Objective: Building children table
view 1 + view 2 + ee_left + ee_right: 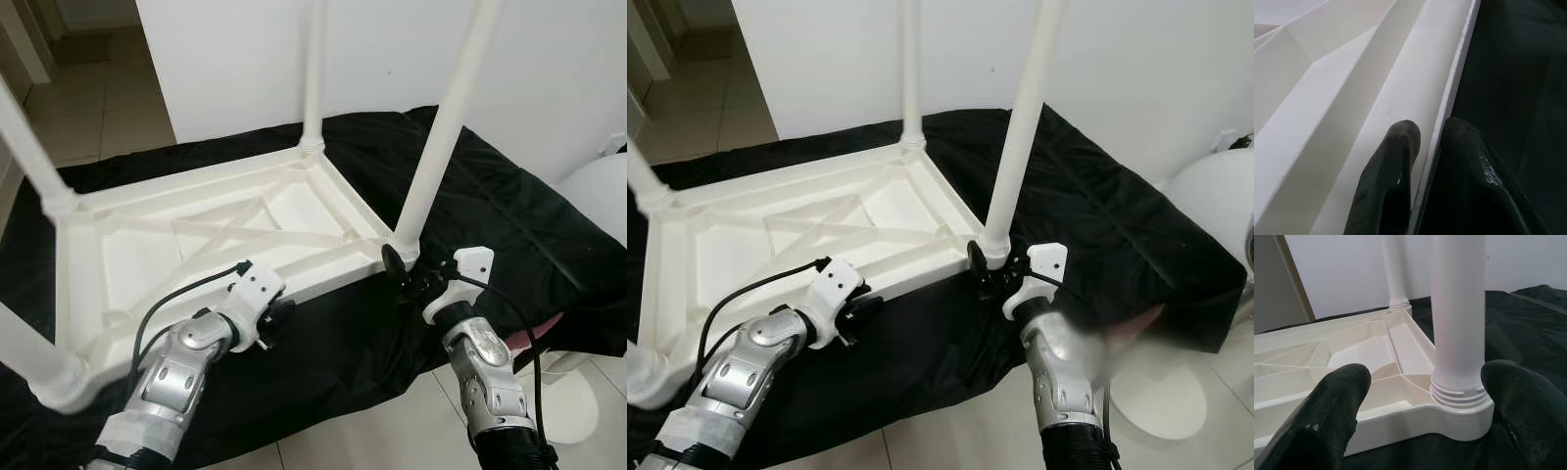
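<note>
Right now I see the white children's table (196, 245) lying upside down on a black cloth (509, 215) spread over a low surface, its ribbed underside facing up and its legs standing straight up from the corners. From my head view the tabletop fills the area from about 9 o'clock to the centre, and the tiled floor (88, 108) shows at 11 o'clock beside a white wall (549, 59).

My left hand (1425, 142) sits at 7 o'clock on the near long rim of the tabletop. Its fingers (1391, 161) are narrow and pinch that thin rim: one finger lies on the white inner side, the other on the cloth side.

My right hand (1425, 396) is at 5 o'clock by the near right corner. It is held wide, one fingertip on each side of the near right leg (441, 127) just at the threaded collar (1457, 394) where the leg meets its corner socket. I cannot tell whether the pads touch the leg.

The far right leg (313, 69) stands at 12 o'clock, and the far left leg (29, 147) at 9 o'clock. A white rounded object (598, 196) sits at 3 o'clock, beside the cloth.
</note>
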### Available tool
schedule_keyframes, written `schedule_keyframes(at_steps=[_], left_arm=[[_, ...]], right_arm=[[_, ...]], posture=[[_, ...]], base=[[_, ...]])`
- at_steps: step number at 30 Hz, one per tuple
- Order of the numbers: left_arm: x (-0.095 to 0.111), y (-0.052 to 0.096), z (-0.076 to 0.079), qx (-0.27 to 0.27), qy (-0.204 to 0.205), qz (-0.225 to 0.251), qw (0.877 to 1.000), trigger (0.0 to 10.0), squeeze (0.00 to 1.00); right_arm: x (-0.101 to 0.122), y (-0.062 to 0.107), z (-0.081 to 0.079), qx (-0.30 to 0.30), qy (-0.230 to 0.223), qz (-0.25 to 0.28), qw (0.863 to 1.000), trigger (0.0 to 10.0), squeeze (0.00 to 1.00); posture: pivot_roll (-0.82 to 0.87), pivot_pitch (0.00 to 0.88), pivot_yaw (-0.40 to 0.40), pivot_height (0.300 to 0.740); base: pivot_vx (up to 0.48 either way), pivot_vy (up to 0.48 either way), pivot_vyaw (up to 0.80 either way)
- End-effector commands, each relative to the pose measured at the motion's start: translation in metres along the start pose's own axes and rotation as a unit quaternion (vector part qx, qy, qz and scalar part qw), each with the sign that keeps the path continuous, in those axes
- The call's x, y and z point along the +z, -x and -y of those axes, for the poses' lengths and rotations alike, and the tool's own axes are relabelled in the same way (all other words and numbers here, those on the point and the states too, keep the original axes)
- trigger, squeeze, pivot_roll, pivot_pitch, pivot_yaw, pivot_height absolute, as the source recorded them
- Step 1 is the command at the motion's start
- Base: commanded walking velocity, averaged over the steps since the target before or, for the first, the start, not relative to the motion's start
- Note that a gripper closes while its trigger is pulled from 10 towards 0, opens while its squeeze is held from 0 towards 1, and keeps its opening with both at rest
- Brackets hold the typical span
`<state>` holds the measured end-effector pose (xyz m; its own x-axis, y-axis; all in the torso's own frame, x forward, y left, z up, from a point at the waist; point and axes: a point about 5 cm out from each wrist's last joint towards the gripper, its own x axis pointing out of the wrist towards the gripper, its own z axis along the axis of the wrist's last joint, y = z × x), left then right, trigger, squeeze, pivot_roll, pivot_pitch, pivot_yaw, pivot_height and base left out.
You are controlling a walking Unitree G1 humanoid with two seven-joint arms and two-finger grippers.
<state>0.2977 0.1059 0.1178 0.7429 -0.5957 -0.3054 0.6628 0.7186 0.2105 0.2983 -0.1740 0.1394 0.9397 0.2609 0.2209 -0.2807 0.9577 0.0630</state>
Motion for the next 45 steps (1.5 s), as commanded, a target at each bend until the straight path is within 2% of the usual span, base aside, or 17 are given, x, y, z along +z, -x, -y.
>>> schedule_keyframes(at_steps=[1, 6, 7, 8, 9, 12, 13, 22, 23, 24, 25, 28, 29, 30, 38, 40, 45], left_arm=[[-0.016, 0.002, -0.008, 0.077, 0.013, -0.037, 0.996, 0.0, 0.0], [-0.016, 0.0, -0.014, 0.103, 0.012, -0.044, 0.994, 0.0, 0.0], [-0.013, -0.002, -0.015, 0.108, 0.012, -0.041, 0.993, 2.2, 0.0], [-0.013, -0.002, -0.015, 0.108, 0.012, -0.041, 0.993, 2.2, 0.0], [-0.01, -0.004, -0.015, 0.111, 0.009, -0.035, 0.993, 6.3, 0.0], [-0.007, -0.006, -0.015, 0.111, 0.008, -0.03, 0.993, 6.3, 0.0], [-0.002, -0.009, -0.012, 0.107, -0.004, -0.016, 0.994, 10.0, 0.0], [0.019, -0.011, 0.008, 0.054, -0.009, 0.063, 0.997, 10.0, 0.03], [0.019, -0.011, 0.011, 0.038, 0.008, 0.068, 0.997, 10.0, 0.38], [0.019, -0.011, 0.011, 0.038, 0.008, 0.068, 0.997, 10.0, 0.38], [0.02, -0.011, 0.014, 0.028, 0.006, 0.071, 0.997, 10.0, 1.0], [0.022, -0.011, 0.018, 0.024, -0.015, 0.077, 0.997, 10.0, 1.0], [0.023, -0.009, 0.02, 0.022, -0.024, 0.083, 0.996, 10.0, 0.74], [0.024, -0.008, 0.021, 0.02, -0.025, 0.086, 0.996, 10.0, 0.0], [0.02, 0.007, 0.014, 0.016, -0.017, 0.094, 0.995, 10.0, 0.0], [0.006, 0.02, 0.0, 0.026, -0.034, 0.065, 0.997, 10.0, 0.0], [-0.005, 0.03, -0.01, 0.036, -0.048, 0.035, 0.998, 10.0, 0.0]], right_arm=[[-0.001, 0.001, 0.0, -0.001, -0.001, -0.005, 1.0, 10.0, 0.0], [0.0, 0.001, 0.001, -0.003, 0.0, -0.005, 1.0, 10.0, 0.0], [-0.001, 0.0, 0.0, -0.003, 0.0, -0.005, 1.0, 10.0, 0.0], [-0.001, 0.0, 0.0, -0.003, 0.0, -0.005, 1.0, 10.0, 0.0], [-0.001, 0.0, -0.001, -0.002, -0.001, -0.005, 1.0, 10.0, 0.0], [-0.001, -0.001, -0.002, -0.001, -0.001, -0.005, 1.0, 10.0, 0.0], [-0.001, -0.001, -0.003, 0.001, -0.001, -0.006, 1.0, 10.0, 0.0], [-0.003, -0.002, -0.006, 0.004, -0.003, -0.008, 1.0, 10.0, 0.0], [-0.003, -0.001, -0.006, 0.004, -0.004, -0.008, 1.0, 10.0, 0.0], [-0.003, -0.001, -0.006, 0.004, -0.004, -0.008, 1.0, 10.0, 0.0], [-0.003, -0.001, -0.007, 0.004, -0.004, -0.009, 1.0, 10.0, 0.0], [-0.004, -0.001, -0.008, 0.004, -0.006, -0.01, 1.0, 10.0, 0.0], [-0.004, -0.001, -0.009, 0.004, -0.007, -0.01, 1.0, 10.0, 0.0], [-0.005, -0.001, -0.009, 0.005, -0.007, -0.01, 1.0, 10.0, 0.0], [-0.006, 0.0, -0.008, 0.002, -0.008, -0.013, 1.0, 10.0, 0.0], [-0.006, -0.001, -0.008, 0.001, -0.009, -0.013, 1.0, 10.0, 0.0], [-0.006, -0.003, -0.008, 0.003, -0.01, -0.012, 1.0, 10.0, 0.0]], posture=[[-0.05, 0.047, 0.013, 0.74], [-0.05, 0.043, 0.011, 0.74], [-0.05, 0.042, 0.008, 0.74], [-0.05, 0.042, 0.008, 0.74], [-0.05, 0.042, 0.008, 0.74], [-0.05, 0.042, 0.008, 0.74], [-0.05, 0.04, 0.006, 0.74], [-0.05, 0.038, 0.009, 0.74], [-0.05, 0.038, 0.009, 0.74], [-0.05, 0.038, 0.009, 0.74], [-0.05, 0.039, 0.01, 0.74], [-0.04, 0.042, 0.011, 0.74], [-0.04, 0.042, 0.011, 0.74], [-0.04, 0.044, 0.011, 0.74], [-0.03, 0.052, 0.011, 0.74], [-0.02, 0.059, 0.008, 0.74], [-0.02, 0.063, 0.006, 0.74]], base=[[0.0, 0.0, 0.0], [0.0, 0.0, 0.0], [0.0, 0.0, 0.0], [0.0, 0.0, 0.0], [0.0, 0.0, 0.0], [0.0, 0.0, 0.0], [0.0, 0.0, 0.0], [0.0, 0.0, 0.0], [0.0, 0.0, 0.0], [0.0, 0.0, 0.0], [0.0, 0.0, 0.0], [0.0, 0.0, 0.0], [0.0, 0.0, 0.0], [0.0, 0.0, 0.0], [0.0, 0.0, 0.0], [0.0, 0.0, 0.0], [0.0, 0.0, 0.0]])
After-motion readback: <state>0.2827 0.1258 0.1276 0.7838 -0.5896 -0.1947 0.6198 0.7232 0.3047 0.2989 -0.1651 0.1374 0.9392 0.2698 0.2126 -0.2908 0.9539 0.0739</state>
